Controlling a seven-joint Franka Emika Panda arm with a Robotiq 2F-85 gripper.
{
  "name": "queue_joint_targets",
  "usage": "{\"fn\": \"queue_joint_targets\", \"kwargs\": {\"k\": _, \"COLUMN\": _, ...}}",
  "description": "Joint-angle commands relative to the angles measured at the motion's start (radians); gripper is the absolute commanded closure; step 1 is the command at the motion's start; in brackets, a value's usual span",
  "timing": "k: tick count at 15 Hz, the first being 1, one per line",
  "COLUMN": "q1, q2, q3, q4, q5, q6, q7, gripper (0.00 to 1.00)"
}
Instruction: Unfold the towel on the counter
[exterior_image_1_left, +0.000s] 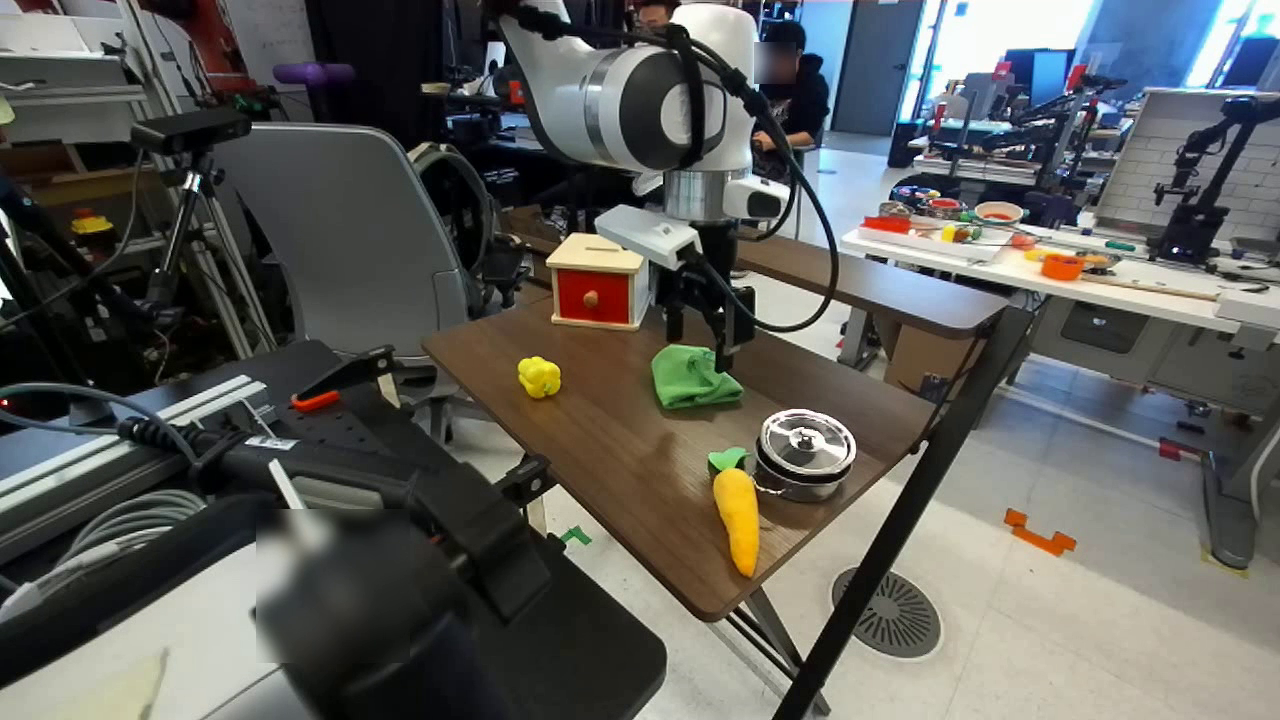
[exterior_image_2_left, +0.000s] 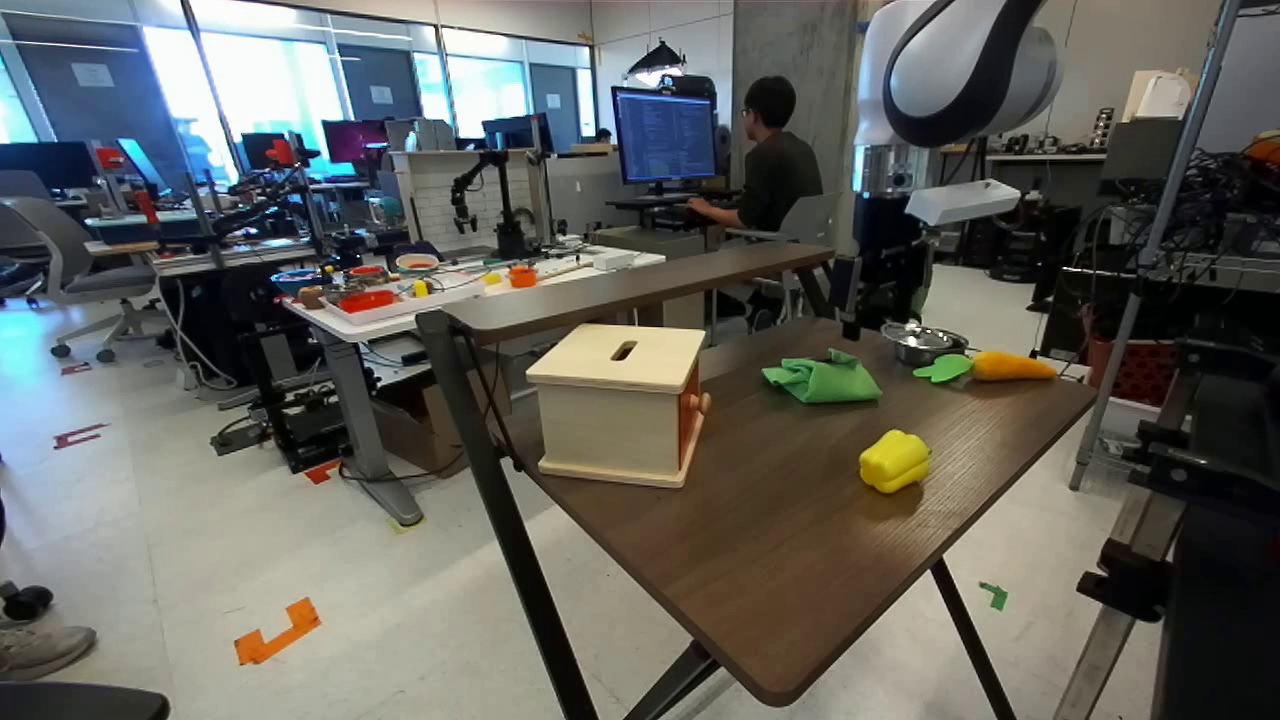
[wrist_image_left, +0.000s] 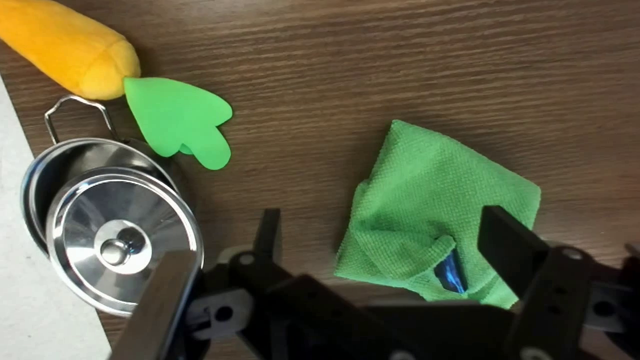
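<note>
Holding fingers spread, hovering near green towel, folded on worktop near steel pot. Probably sitting at pre-grasp, not yet unfolding. Next, likely needing to centre over raised flap, descend, pinch, then peel outward.

No legible text, computer monitor with writing too small to read, white sheet on dark panel unreadable

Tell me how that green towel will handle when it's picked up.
The green towel is probably floppy, since its cloth bunches into soft folds. Its bumpy weave suggests it won't slip easily. With one flap curled up, it may fall partly open when lifted.
</note>
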Motion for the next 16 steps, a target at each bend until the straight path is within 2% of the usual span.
{"fn": "queue_joint_targets", "kwargs": {"k": 1, "q1": -0.003, "q2": 0.054, "q3": 0.004, "q4": 0.068, "q5": 0.000, "q6": -0.009, "q7": 0.007, "gripper": 0.00}}
{"fn": "queue_joint_targets", "kwargs": {"k": 7, "q1": -0.006, "q2": 0.105, "q3": 0.010, "q4": 0.131, "q5": 0.005, "q6": -0.020, "q7": 0.003, "gripper": 0.00}}
{"fn": "queue_joint_targets", "kwargs": {"k": 8, "q1": -0.007, "q2": 0.110, "q3": 0.011, "q4": 0.140, "q5": 0.005, "q6": -0.022, "q7": 0.002, "gripper": 0.06}}
{"fn": "queue_joint_targets", "kwargs": {"k": 9, "q1": -0.006, "q2": 0.117, "q3": 0.011, "q4": 0.148, "q5": 0.005, "q6": -0.024, "q7": 0.003, "gripper": 0.28}}
{"fn": "queue_joint_targets", "kwargs": {"k": 11, "q1": -0.008, "q2": 0.129, "q3": 0.013, "q4": 0.164, "q5": 0.006, "q6": -0.027, "q7": 0.001, "gripper": 0.33}}
{"fn": "queue_joint_targets", "kwargs": {"k": 16, "q1": -0.013, "q2": 0.157, "q3": 0.019, "q4": 0.198, "q5": 0.009, "q6": -0.038, "q7": -0.005, "gripper": 0.72}}
